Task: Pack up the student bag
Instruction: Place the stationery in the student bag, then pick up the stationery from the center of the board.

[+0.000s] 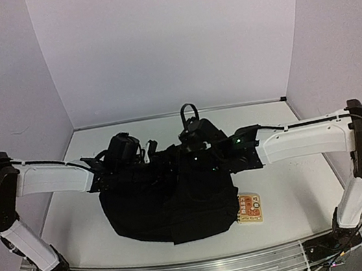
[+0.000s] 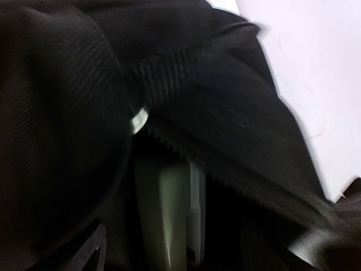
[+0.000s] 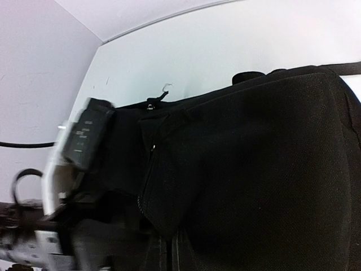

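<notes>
From the overhead camera, the student bag [image 1: 172,206] lies slumped at the centre of the table [image 1: 293,179], with both arms reaching in over its upper edge. The left gripper [image 1: 122,149] sits at the bag's upper left and the right gripper [image 1: 198,136] at its top centre. A small orange card [image 1: 250,209] rests just beside the bag's lower right corner.

On my left wrist feed, black fabric fills the frame. A zipper edge [image 2: 225,180] runs diagonally, with something pale [image 2: 169,214] below it. The left jaws stand wide open.

On my right wrist feed, the bag [image 3: 265,169] fills the right side. The right jaws are together, but I cannot see whether they pinch fabric.

I judge the left gripper is not holding the mouth open. Next I need a clear opening before fetching the card.
</notes>
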### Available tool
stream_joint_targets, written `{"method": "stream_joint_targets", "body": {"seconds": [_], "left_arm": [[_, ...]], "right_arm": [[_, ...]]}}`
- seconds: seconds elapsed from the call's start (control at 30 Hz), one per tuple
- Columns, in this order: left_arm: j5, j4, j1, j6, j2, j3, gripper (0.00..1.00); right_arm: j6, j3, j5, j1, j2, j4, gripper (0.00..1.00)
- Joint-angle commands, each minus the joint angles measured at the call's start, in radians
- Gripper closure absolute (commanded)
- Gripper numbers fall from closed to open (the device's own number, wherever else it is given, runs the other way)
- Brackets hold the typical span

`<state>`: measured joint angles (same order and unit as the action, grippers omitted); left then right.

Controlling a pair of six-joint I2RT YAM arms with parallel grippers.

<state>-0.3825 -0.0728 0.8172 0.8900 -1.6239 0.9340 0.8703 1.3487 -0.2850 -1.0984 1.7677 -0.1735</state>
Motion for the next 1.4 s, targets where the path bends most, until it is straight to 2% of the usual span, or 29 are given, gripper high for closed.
{"method": "stream_joint_targets", "body": {"seconds": [0.0, 0.07, 0.23, 0.37, 0.5, 0.67, 0.8, 0.87, 1.07, 1.23, 1.37], "left_arm": [[0.126, 0.163, 0.011, -0.068, 0.186, -0.026, 0.13], [0.172, 0.225, 0.01, -0.071, 0.26, -0.046, 0.09], [0.26, 0.357, -0.008, -0.085, 0.374, -0.059, 0.01], [0.273, 0.399, -0.032, -0.093, 0.392, -0.048, 0.0], [0.241, 0.377, -0.049, -0.096, 0.379, -0.046, 0.0], [0.202, 0.351, -0.061, -0.096, 0.336, -0.04, 0.0], [0.185, 0.325, -0.066, -0.088, 0.315, -0.042, 0.0], [0.175, 0.312, -0.069, -0.085, 0.307, -0.044, 0.0], [0.161, 0.31, -0.079, -0.092, 0.291, -0.039, 0.0], [0.156, 0.31, -0.085, -0.093, 0.297, -0.048, 0.0], [0.157, 0.316, -0.094, -0.091, 0.319, -0.063, 0.0]], "right_arm": [[0.003, -0.01, 0.001, -0.006, -0.062, 0.086, 0.99], [-0.007, -0.017, 0.008, -0.005, -0.068, 0.086, 0.91], [-0.025, -0.046, 0.004, -0.005, -0.111, 0.062, 0.46], [-0.028, -0.075, -0.041, -0.003, -0.183, -0.024, 0.26], [0.016, -0.181, -0.013, 0.056, -0.271, -0.146, 0.24], [0.079, -0.425, 0.105, 0.168, -0.413, -0.218, 0.26], [0.138, -0.597, 0.155, 0.197, -0.521, -0.246, 0.27], [0.163, -0.659, 0.164, 0.2, -0.553, -0.259, 0.3], [0.16, -0.687, 0.19, 0.196, -0.465, -0.308, 0.34], [0.128, -0.617, 0.172, 0.173, -0.356, -0.308, 0.2], [0.12, -0.569, 0.158, 0.15, -0.26, -0.306, 0.13]]}}
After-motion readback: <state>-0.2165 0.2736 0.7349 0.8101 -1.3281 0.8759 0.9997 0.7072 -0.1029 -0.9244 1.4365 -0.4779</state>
